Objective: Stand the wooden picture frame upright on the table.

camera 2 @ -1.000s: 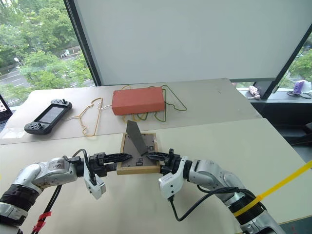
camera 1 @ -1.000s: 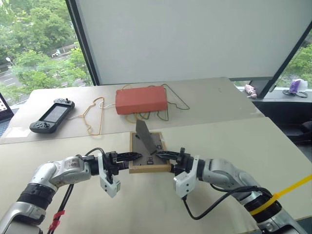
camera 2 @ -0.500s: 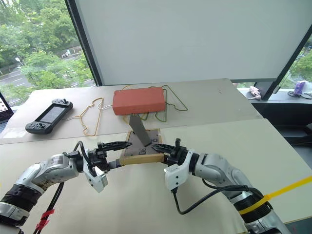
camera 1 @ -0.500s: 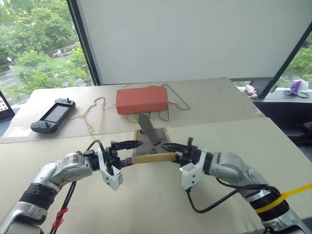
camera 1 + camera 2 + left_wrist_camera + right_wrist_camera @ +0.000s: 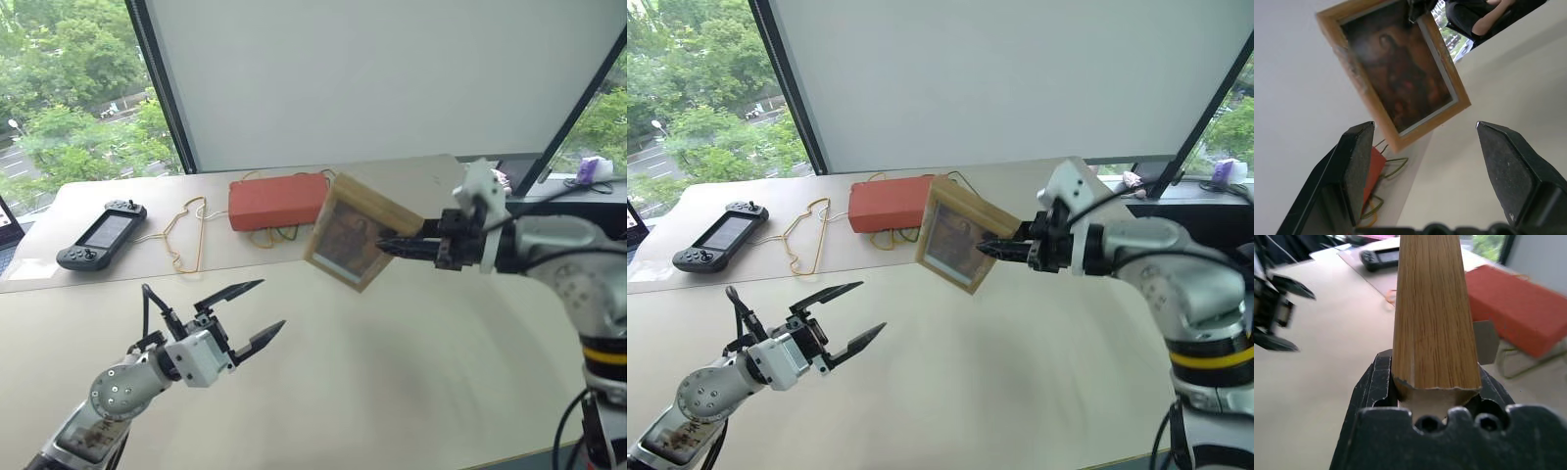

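The wooden picture frame (image 5: 355, 233) hangs in the air above the table (image 5: 421, 382), tilted, its dark reddish portrait turned toward me. My right gripper (image 5: 387, 245) is shut on the frame's right edge; in the right wrist view the light-wood edge (image 5: 1432, 323) sits clamped between both fingers, and a grey flap of the stand (image 5: 1484, 340) pokes out behind. My left gripper (image 5: 272, 304) is open and holds nothing, well above the table, below and to the left of the frame. The left wrist view looks up at the portrait (image 5: 1400, 78) between the spread fingers.
An orange-red flat box (image 5: 277, 201) lies at the back of the table on a green wire hanger. A yellow wire hanger (image 5: 186, 230) and a black handheld game console (image 5: 100, 233) lie at the back left. Windows stand beyond the far edge.
My right gripper has lifted the frame off the table, up and to the right, rolling it so that the picture faces me. My left gripper has let go, opened and drawn back.
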Motion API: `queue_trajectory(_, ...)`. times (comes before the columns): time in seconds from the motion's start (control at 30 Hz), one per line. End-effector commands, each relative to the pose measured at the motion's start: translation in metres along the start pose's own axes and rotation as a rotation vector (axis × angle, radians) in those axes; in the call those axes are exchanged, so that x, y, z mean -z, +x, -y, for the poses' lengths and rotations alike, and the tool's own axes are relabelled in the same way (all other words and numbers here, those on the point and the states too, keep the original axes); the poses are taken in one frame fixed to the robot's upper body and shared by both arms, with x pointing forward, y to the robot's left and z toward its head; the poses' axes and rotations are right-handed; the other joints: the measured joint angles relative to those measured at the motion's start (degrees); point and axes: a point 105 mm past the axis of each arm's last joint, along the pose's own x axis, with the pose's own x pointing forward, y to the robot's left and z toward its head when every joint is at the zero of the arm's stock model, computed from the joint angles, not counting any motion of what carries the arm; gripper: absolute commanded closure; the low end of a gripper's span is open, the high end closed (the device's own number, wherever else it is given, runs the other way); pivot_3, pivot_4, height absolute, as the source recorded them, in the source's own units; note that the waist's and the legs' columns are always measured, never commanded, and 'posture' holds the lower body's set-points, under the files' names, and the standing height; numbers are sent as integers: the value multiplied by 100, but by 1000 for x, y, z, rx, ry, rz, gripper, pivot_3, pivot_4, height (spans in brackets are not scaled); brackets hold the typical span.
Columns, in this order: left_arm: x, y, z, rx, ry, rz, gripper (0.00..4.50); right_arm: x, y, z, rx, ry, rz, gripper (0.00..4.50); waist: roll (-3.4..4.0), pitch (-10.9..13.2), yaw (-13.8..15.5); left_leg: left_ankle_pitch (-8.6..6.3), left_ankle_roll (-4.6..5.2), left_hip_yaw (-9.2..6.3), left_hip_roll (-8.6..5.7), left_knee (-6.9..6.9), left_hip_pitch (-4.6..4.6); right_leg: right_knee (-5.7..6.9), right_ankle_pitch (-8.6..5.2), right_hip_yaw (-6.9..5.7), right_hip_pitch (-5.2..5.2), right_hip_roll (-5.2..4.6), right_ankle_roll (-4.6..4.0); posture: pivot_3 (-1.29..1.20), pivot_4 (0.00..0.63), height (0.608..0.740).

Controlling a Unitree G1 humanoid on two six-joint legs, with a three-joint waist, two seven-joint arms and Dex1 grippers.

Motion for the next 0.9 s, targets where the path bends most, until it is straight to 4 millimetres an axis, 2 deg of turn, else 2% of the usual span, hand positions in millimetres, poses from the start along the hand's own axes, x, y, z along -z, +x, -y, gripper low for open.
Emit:
queue_trajectory(0.03,-8,3,-5,-23,10,18,918,29,10,-1,-51,155,-86,3242,0,0,13,0,0,4,-3,1,-3,0,0,2,-2,-4,0,0,150,740)
queue_trajectory(0.2,-8,2,-5,-28,-16,10,918,65,18,-8,-109,258,-178,3242,3,-3,32,0,0,6,-21,17,-32,8,2,8,-24,-16,3,0,150,740)
queue_trajectory(0.4,-10,1,-5,-27,-21,6,918,75,18,-6,-102,289,-200,3242,1,-4,21,-1,2,5,-17,15,-21,-1,2,4,-14,-13,3,0,150,740)
queue_trajectory(0.47,-9,1,-5,-24,-22,6,877,74,17,-6,-102,285,-194,2268,0,-4,22,-1,1,5,-17,15,-19,-4,2,4,-12,-13,3,0,150,740)
queue_trajectory(0.5,-9,1,-4,-23,-24,6,877,72,17,-6,-98,285,-189,2089,-2,-5,22,-1,2,5,-17,15,-17,-4,2,4,-11,-13,3,0,150,740)
queue_trajectory(0.63,-6,5,-6,-21,-37,8,877,61,4,1,-52,305,-138,736,-1,-4,31,-1,1,5,-25,17,-30,1,3,6,-20,-21,5,0,150,740)
queue_trajectory(0.8,-1,7,-11,-45,-95,-14,877,56,-22,3,-5,356,-85,736,-1,-4,49,-1,2,3,-25,17,-29,-1,3,4,-19,-21,5,0,150,740)
queue_trajectory(0.9,7,5,-10,-64,-230,-70,877,81,-48,1,112,371,-160,736,-1,-4,114,-3,5,-5,-23,16,-32,-2,3,-5,-15,-19,6,0,150,740)
